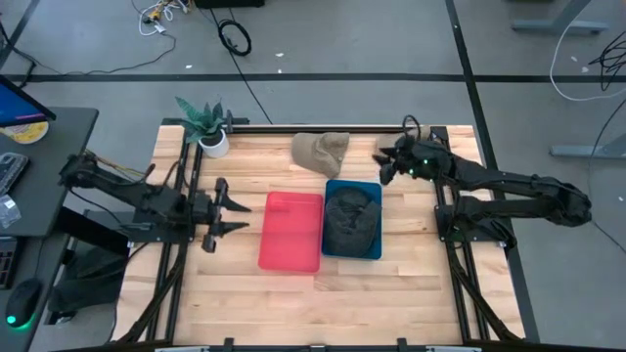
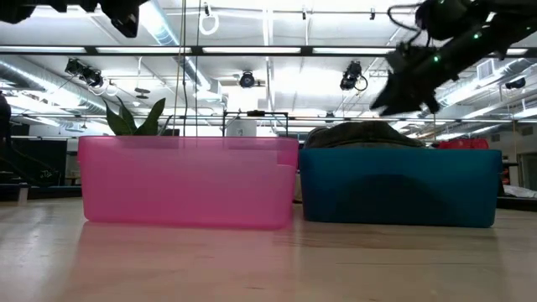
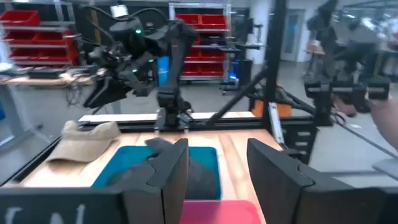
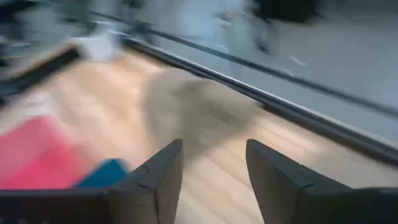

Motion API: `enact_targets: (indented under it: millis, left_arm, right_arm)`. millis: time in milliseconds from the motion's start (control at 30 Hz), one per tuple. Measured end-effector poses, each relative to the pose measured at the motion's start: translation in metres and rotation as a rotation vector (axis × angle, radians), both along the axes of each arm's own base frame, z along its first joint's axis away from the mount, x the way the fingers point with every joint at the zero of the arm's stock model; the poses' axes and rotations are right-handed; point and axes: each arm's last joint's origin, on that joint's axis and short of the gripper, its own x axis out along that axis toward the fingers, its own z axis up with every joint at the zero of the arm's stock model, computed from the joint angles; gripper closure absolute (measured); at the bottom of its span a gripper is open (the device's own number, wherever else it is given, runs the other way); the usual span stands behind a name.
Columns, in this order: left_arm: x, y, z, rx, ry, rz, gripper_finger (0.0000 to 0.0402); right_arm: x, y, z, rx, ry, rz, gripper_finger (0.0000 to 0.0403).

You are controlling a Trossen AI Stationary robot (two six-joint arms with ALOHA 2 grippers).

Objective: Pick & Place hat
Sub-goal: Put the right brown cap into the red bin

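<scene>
Tan hat [image 1: 320,150] lying near the surface's [image 1: 391,293] far edge, right claw [image 1: 383,166] empty with fingers spread just beside it, dark hat [image 1: 350,219] in blue bin [image 1: 333,249], left claw [image 1: 227,207] spread, near the left edge

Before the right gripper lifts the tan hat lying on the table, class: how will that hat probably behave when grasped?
The tan hat lies slumped and creased, so it probably flops instead of holding shape. Being cloth, it looks light and should not roll. The open right gripper would likely need to pinch a fold or the brim.
</scene>
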Motion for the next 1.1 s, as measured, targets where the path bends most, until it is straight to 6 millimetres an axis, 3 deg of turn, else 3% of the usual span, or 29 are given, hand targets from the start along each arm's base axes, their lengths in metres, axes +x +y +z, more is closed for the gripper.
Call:
enact_targets:
  millis: [167,367,1100]
  left_arm:
    - [-0.004,0.003,0.002,-0.007,-0.015,0.012,0.0232]
    - [-0.003,0.003,0.001,-0.001,-0.011,0.014,0.0232]
    - [-0.003,0.002,0.001,0.0,-0.011,-0.016,0.0232]
  right_arm:
    - [-0.02,-0.016,-0.006,0.139,0.114,-0.274,0.0223]
    - [-0.037,-0.031,-0.027,0.23,0.221,-0.427,0.0223]
    - [-0.041,-0.07,-0.093,0.269,0.399,-0.583,0.0223]
